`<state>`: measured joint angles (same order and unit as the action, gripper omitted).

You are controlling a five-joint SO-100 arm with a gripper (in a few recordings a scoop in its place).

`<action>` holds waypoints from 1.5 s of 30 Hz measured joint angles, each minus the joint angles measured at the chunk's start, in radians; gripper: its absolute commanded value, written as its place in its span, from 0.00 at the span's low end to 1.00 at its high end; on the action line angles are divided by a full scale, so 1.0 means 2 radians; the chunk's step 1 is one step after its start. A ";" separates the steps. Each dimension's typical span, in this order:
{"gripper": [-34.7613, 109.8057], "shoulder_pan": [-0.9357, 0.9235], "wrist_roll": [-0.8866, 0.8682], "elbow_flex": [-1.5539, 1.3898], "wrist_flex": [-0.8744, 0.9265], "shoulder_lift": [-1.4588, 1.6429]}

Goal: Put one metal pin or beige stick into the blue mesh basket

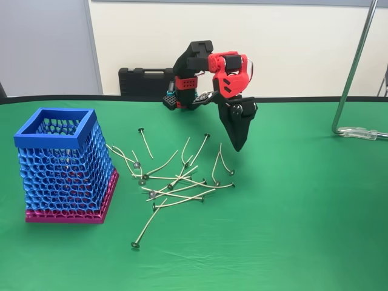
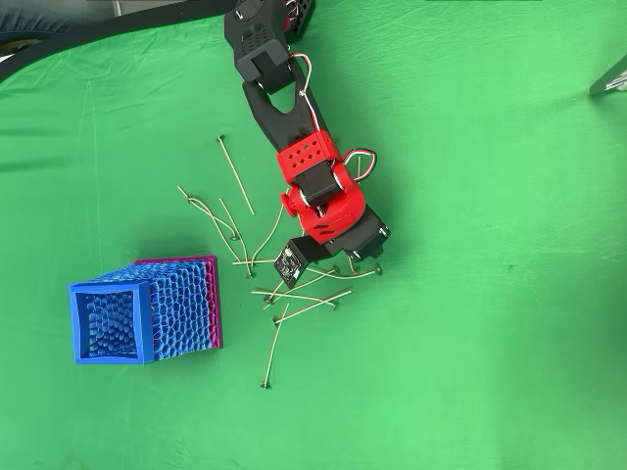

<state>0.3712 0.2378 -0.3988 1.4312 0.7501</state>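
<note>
1. We are seeing the blue mesh basket (image 1: 65, 165) standing upright near the left edge of the green table (image 1: 303, 230) in the fixed view; its walls are honeycomb mesh, the rim is solid blue and square, and the base is wider and magenta.
2. We are noting a loose pile of beige sticks (image 1: 176, 182) lying flat on the cloth just to the right of the basket, near the table's middle. Each is thin, gently curved, and ends in a small dark round head.
3. We are picking out one stick (image 1: 147, 225) lying apart at the front of the pile, its dark head toward the near edge; in the overhead view it is the lowest one (image 2: 275, 345).
4. We are finding the gripper (image 1: 237, 145) hanging point-down above the right side of the pile, with red and black arm segments behind it. Its fingers are appearing pressed together, nothing between them.
5. We are reading the basket's inside in the overhead view (image 2: 110, 323) as mesh pattern; whether any stick is lying in it, we cannot tell.
</note>
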 measured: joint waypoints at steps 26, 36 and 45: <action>0.35 -0.012 0.003 -0.008 0.021 -0.031; 0.35 -0.012 -0.010 0.019 0.021 -0.058; 0.35 -0.005 -0.017 0.035 0.021 -0.080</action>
<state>0.3605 0.2040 -0.3298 1.4726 0.5906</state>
